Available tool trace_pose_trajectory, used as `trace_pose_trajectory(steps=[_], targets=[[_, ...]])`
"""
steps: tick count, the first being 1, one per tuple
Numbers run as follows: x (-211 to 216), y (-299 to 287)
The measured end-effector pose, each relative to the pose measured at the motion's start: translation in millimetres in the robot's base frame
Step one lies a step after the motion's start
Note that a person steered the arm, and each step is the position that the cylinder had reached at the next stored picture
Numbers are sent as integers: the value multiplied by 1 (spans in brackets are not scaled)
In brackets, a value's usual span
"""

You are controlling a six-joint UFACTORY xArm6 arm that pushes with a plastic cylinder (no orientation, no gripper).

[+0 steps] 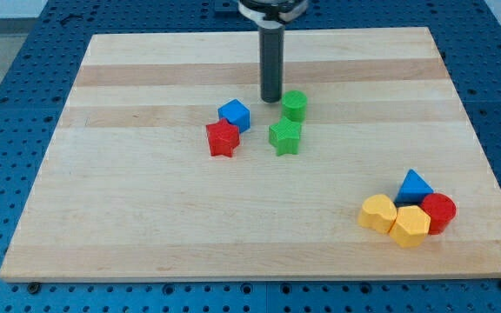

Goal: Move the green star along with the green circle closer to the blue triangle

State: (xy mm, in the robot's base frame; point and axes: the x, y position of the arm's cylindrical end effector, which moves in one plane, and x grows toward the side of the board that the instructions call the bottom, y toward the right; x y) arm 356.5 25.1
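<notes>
The green star [285,136] lies near the middle of the board. The green circle [295,105] stands just above it, a little to the right. The blue triangle [415,185] sits at the view's lower right, far from both. My tip [271,98] rests on the board just left of the green circle, close to it, and above the green star.
A blue cube [234,115] and a red star [223,138] lie touching, left of the green star. A red circle [438,212], a yellow hexagon [410,226] and a yellow heart [377,213] cluster around the blue triangle. The wooden board [129,217] lies on a blue pegboard.
</notes>
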Motion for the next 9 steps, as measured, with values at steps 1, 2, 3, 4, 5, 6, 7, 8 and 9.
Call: trace_pose_trajectory(steps=[1,2,3,4,5,6,7,8,9], targets=[[17,23],[35,44],[59,48],[49,36],[29,-7],[35,-51],[59,-57],[71,-20],[71,33]])
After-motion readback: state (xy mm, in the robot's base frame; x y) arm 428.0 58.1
